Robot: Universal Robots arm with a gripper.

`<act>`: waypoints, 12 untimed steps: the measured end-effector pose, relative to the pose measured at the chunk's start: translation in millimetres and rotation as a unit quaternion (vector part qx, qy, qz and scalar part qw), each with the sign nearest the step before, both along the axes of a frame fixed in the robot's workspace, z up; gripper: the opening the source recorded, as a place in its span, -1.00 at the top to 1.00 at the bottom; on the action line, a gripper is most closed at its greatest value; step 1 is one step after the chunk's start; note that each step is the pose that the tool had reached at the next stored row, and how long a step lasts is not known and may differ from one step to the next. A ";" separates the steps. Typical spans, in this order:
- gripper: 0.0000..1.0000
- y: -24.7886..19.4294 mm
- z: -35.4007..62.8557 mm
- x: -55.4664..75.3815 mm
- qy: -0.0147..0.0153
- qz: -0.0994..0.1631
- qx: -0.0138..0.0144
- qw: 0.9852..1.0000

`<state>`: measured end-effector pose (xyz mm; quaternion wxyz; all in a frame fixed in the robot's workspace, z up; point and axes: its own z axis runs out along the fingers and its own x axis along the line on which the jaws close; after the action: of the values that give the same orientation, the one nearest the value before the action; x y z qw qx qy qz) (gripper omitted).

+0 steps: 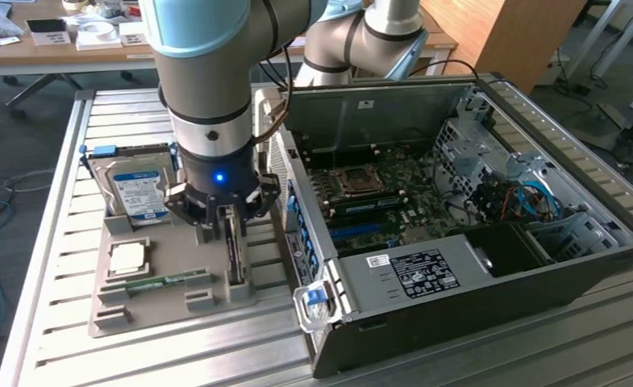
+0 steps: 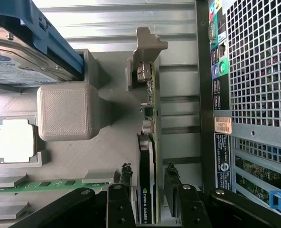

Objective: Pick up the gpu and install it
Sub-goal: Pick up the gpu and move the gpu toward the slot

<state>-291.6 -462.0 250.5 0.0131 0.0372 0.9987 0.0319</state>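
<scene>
The gpu (image 2: 146, 190) stands on edge in a slot of the grey holder tray (image 2: 117, 137); it is a thin dark card with a black face and a silver bracket end (image 2: 143, 73). In the exterior view the gpu (image 1: 235, 262) sits just below the arm's wrist. My gripper (image 2: 148, 176) is lowered over the card, with one finger (image 2: 126, 176) on each side of it. A small gap shows between each finger and the card, so the gripper is open and holds nothing. In the exterior view, the gripper (image 1: 222, 232) hangs directly above the tray's slot.
The grey tray (image 1: 155, 316) also holds a hard drive (image 1: 139, 196), a square processor (image 1: 128, 256) and a green memory stick (image 1: 165, 282). The open computer case (image 1: 531, 266) lies close at the exterior view's right, its motherboard (image 1: 386, 201) exposed.
</scene>
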 end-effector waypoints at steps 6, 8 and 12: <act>0.17 0.7 -3.6 0.0 0.000 0.000 0.001 1.000; 0.17 0.9 -5.2 0.1 0.000 0.000 0.001 1.000; 0.17 1.1 -8.0 0.0 0.000 0.000 0.001 1.000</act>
<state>-291.6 -460.9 242.5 0.0130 0.0372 0.9987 0.0330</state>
